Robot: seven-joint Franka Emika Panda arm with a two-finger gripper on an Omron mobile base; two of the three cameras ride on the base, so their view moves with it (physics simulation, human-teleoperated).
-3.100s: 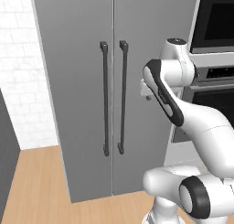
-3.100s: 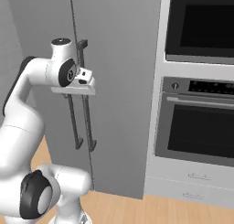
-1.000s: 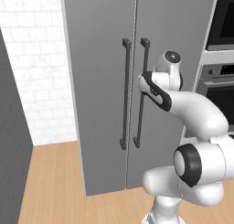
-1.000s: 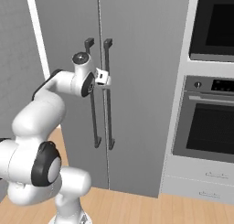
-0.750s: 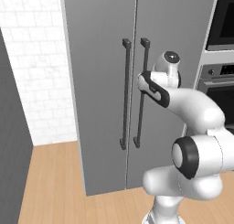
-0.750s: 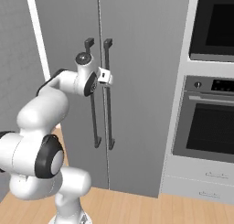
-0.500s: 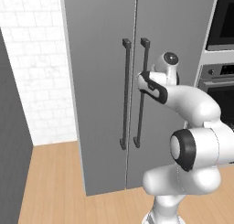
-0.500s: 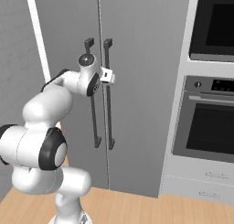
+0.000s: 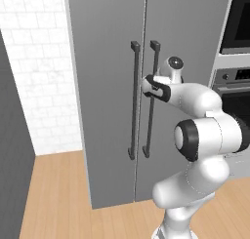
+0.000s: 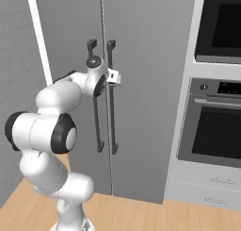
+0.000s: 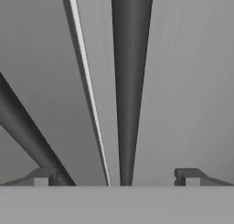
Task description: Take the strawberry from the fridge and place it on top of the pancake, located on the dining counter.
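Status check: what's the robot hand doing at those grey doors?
Gripper jaws open, lined up with right door handle. Fridge shut. Nothing blocking.

Light wood plank floor [image 9: 58,194] carries the tall grey fridge [image 9: 107,62], doors closed. Oven cabinet [image 10: 207,187] stands on the same floor, touching the fridge's side.

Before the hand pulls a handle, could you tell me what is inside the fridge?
Nothing inside shows: both fridge doors are shut. The open hand is still short of the right handle.
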